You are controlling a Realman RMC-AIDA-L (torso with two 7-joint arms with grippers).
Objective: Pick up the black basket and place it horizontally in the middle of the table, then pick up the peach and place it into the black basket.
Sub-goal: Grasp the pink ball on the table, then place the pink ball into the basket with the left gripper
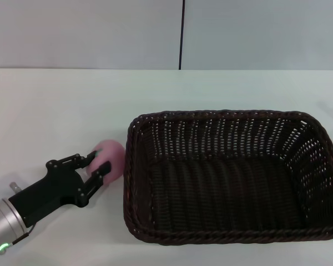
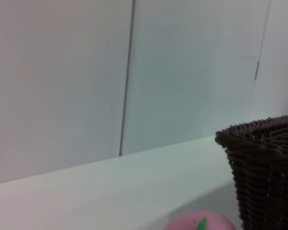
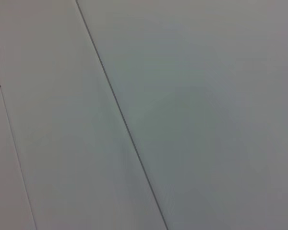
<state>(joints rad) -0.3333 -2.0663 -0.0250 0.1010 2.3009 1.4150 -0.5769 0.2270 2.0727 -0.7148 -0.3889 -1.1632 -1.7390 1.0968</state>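
Observation:
The black basket (image 1: 233, 177) lies lengthwise on the white table (image 1: 55, 111), right of centre, open side up and empty. The pink peach (image 1: 112, 158) sits just off the basket's left wall. My left gripper (image 1: 100, 160) reaches in from the lower left, its fingers (image 1: 106, 167) closed against the peach's near side, low over the table. In the left wrist view the peach's top with its green leaf mark (image 2: 200, 223) shows beside the basket's corner (image 2: 264, 163). My right gripper is out of view.
A pale wall with a dark vertical seam (image 1: 182, 33) rises behind the table's far edge. Bare tabletop stretches to the left of and behind the basket. The right wrist view shows only wall panels.

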